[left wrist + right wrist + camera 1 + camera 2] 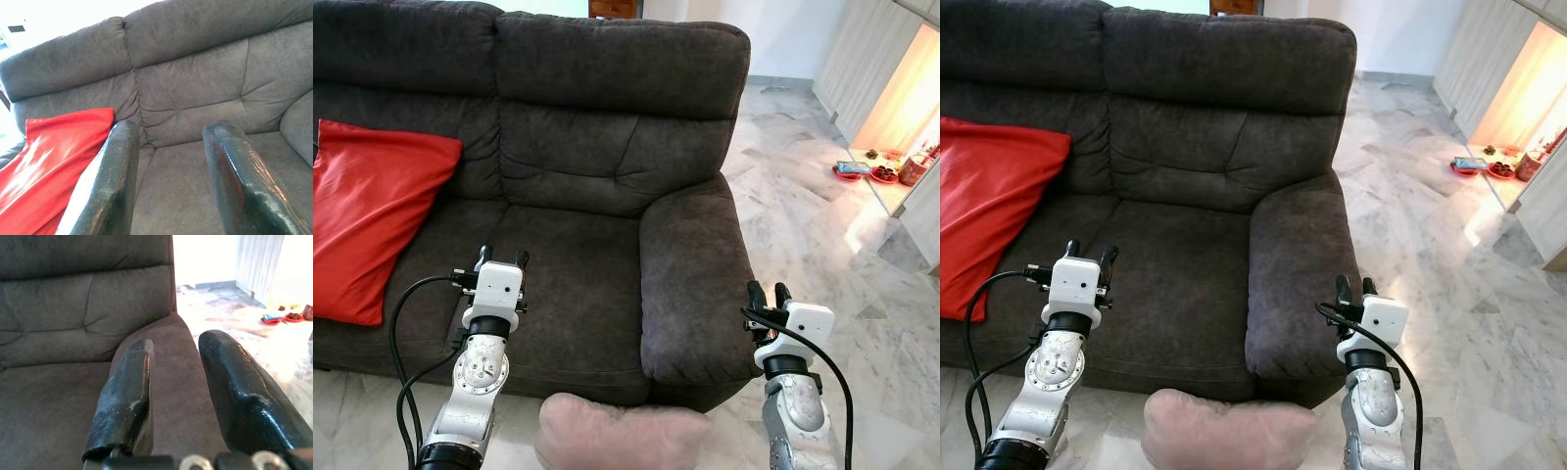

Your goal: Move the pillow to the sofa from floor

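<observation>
Pale pink pillow (622,436) on the marble floor (822,196), hard against the front of the dark grey sofa (607,147), directly below the seat nearest the armrest (690,279). Flanked above by both arms, touched by neither. Left gripper (502,259) raised over the seat cushion, fingers (115,181) spread with nothing between them. Right gripper (764,292) held just beside the armrest's outer face, fingers (128,399) likewise parted and empty. Red cushion (367,215) propped against the backrest at the sofa's far left. Red dishes (867,173) low on a lit shelf well off to the right.
</observation>
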You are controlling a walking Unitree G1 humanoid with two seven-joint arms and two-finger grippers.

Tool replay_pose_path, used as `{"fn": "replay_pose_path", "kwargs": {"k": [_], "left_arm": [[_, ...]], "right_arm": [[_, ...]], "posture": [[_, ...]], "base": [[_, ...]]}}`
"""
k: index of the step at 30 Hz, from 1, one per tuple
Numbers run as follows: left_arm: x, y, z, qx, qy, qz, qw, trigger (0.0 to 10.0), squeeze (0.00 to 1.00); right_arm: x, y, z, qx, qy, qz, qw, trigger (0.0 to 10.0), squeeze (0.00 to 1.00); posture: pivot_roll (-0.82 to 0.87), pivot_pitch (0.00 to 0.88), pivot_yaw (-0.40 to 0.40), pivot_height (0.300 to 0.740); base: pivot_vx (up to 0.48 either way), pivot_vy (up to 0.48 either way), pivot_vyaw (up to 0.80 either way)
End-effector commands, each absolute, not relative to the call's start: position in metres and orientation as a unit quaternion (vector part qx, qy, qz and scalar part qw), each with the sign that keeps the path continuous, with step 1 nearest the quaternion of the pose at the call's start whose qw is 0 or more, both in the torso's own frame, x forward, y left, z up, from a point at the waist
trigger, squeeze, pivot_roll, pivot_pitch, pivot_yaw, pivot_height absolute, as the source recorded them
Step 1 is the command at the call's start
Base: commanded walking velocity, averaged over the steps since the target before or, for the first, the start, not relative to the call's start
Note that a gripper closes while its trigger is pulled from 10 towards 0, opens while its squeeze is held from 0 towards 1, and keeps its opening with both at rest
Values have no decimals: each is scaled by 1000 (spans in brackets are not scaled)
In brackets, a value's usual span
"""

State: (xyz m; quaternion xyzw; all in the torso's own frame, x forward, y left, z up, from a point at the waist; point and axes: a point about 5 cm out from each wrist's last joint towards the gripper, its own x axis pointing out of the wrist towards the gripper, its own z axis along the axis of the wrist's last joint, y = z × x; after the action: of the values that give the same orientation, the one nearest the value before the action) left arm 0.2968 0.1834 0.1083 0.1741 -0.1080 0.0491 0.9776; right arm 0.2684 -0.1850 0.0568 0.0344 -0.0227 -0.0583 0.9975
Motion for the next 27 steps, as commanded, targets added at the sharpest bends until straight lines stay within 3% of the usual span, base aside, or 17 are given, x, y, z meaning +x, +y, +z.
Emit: {"fn": "replay_pose_path", "kwargs": {"k": [1, 27], "left_arm": [[298, 184, 113, 170, -112, 51, 978, 10000, 0], [297, 181, 115, 165, -109, 40, 979, 10000, 0]], "right_arm": [[268, -188, 60, 30, -25, -62, 997, 10000, 0], [269, -189, 67, 34, -15, -55, 998, 10000, 0]], "posture": [[7, 0, -53, 740], [6, 0, -63, 740]], "base": [[0, 0, 0], [0, 0, 0]]}}
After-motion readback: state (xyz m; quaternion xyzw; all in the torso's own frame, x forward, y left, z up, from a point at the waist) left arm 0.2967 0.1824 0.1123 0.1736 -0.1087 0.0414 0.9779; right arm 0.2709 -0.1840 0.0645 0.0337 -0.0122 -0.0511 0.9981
